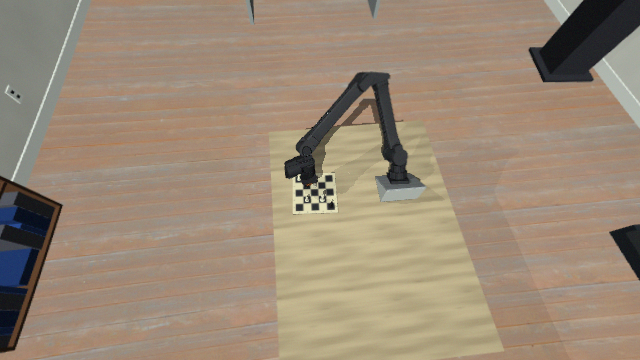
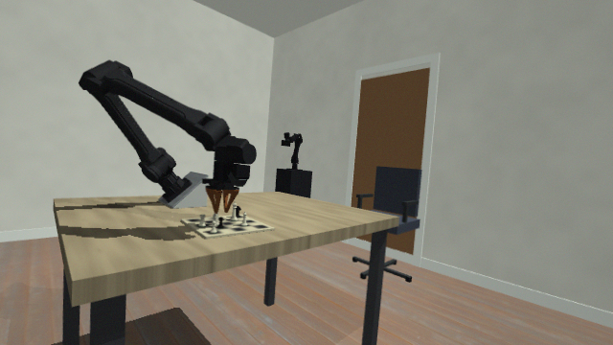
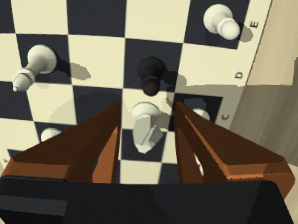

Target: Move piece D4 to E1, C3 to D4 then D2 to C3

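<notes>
The black pawn stands upright on D2 of the board. A white bishop-like piece stands on D4. A white pawn stands in the corner square E1. C3, a dark square, holds no piece. My gripper is partly open and empty, pointing down above the pieces near D2 and C2. In the wrist view its tips straddle the white knight below. The top view mostly hides the fingers.
The white knight is on C2, next to the black pawn. A white piece at C1 is partly hidden by the finger. Another white piece is at B4. A black piece is at corner A5.
</notes>
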Motion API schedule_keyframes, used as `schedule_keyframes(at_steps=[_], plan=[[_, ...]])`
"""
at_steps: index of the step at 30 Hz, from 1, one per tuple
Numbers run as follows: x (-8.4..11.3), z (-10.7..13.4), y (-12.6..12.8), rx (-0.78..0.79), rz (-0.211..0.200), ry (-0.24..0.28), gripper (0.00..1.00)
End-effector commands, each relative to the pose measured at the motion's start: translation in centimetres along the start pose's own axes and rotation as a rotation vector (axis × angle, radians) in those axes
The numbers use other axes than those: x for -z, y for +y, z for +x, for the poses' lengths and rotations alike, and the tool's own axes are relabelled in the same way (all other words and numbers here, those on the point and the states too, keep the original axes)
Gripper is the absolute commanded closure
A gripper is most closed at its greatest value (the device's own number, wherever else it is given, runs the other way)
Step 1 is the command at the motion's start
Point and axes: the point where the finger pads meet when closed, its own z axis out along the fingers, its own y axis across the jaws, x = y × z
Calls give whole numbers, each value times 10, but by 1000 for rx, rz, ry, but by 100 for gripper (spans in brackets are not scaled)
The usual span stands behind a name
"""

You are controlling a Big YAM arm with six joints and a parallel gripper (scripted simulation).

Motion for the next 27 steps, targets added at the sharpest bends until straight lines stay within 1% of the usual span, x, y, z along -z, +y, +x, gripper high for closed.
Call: schedule_keyframes(at_steps=[1,19,27], plan=[[1,-12,-7,-41,-2,-14,68],[1,-12,-8,-41,-2,-14,68],[6,-21,-11,-40,-5,-25,68]])
